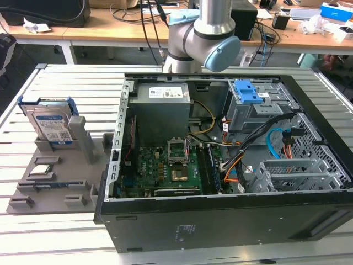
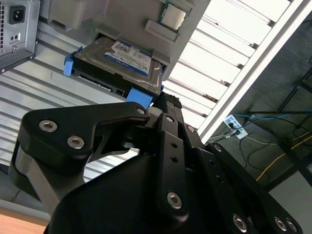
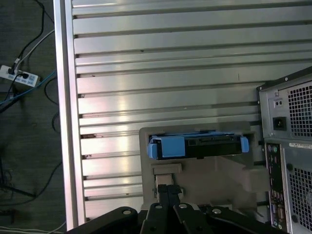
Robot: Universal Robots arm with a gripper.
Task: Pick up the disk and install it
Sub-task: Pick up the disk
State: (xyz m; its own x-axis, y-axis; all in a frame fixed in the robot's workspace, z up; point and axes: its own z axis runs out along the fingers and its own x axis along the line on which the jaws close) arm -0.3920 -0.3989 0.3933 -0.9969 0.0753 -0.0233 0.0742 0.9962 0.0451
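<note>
In the exterior view the arm [image 1: 204, 36] is cut off by the picture's upper edge. A grey and pale blue joint shows, behind the open case [image 1: 220, 229], and part of the gripper shows at the left edge.

The gripper [image 2: 163, 111] appears in both wrist views as black linkage in the foreground, cut off by the frame. Whether it is wide or narrow cannot be told.

The disk [image 1: 48, 122] is not in its grasp. It stands on edge in a grey holder [image 1: 83, 141] on the slatted table [image 1: 60, 83]. This is at the exterior view's left, beside the case and apart from it. Its white-and-blue label faces the camera and a blue bracket frames it. The holder's slot hides its lower edge. A small chip [image 1: 41, 170] lies in a recess of the same holder, nearer the camera.

In the second wrist view the disk [image 2: 117, 61] sits beyond the gripper, label showing. One blue corner of the bracket meets the gripper's tip in the picture. Whether the two touch is not clear from there.

In the first wrist view the disk [image 3: 197, 146] is seen edge-on, with the blue bracket running along its length. It lies ahead of the gripper [image 3: 168, 192], with a stretch of bare grey holder between them. The case's rear panel is cut off at the frame's side.
</note>
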